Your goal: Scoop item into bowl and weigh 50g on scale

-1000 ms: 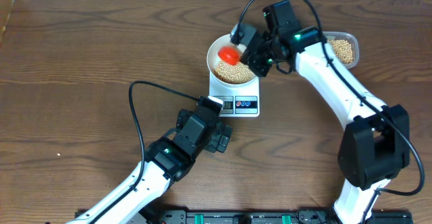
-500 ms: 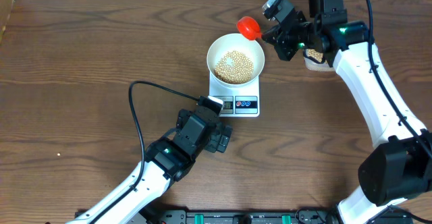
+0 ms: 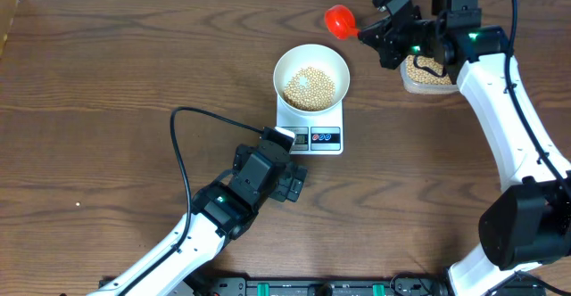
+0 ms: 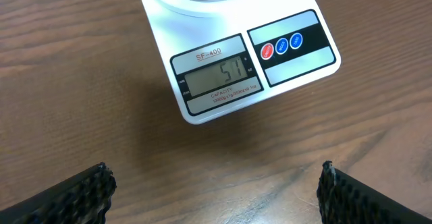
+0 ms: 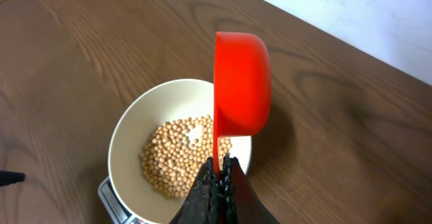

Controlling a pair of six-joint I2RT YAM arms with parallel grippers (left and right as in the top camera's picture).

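A white bowl [image 3: 311,78] holding a heap of tan beans [image 3: 309,87] stands on the white scale [image 3: 310,132]. In the left wrist view the scale [image 4: 236,62] has its display [image 4: 217,80] reading 51. My right gripper [image 3: 375,32] is shut on the handle of a red scoop [image 3: 339,20], held in the air behind and to the right of the bowl, apart from it. In the right wrist view the scoop [image 5: 240,89] is turned on its side above the bowl [image 5: 128,140]. My left gripper [image 3: 290,182] is open and empty, low over the table in front of the scale.
A clear plastic tub [image 3: 426,75] with more beans sits to the right of the bowl, partly under my right arm. A black cable [image 3: 183,153] loops over the table left of the left arm. A pale wall edge runs along the back.
My right gripper has lifted the red scoop out of the bowl and carried it back and to the right, away from the scale. The left arm has not moved.
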